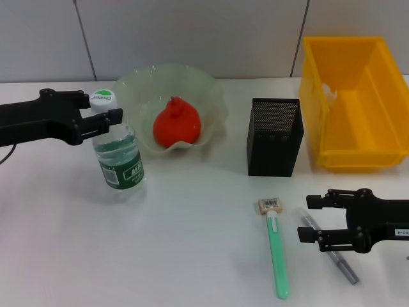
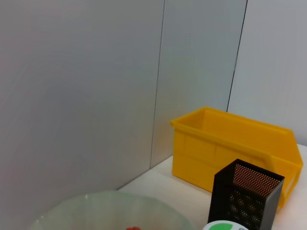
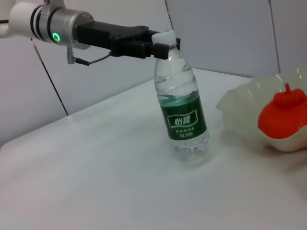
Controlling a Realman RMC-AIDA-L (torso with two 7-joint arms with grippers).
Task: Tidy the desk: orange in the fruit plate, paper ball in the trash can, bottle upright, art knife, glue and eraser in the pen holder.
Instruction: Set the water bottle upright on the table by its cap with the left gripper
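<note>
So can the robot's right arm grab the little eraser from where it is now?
Probably yes. The right gripper hangs open just beside the eraser, with only the green art knife and a grey pen lying nearby, nothing covering it.

Bottle (image 3: 181, 98): green label (image 3: 184, 122) with white Chinese characters "怡寶", smaller print beneath too fine to read. Cap (image 1: 102, 98), head view: green script logo, not legible. Eraser (image 1: 271, 204): white barcode label, digits unreadable. Right gripper (image 1: 311, 217): small white sticker (image 1: 401, 233) on its body, markings too small to make out.
</note>
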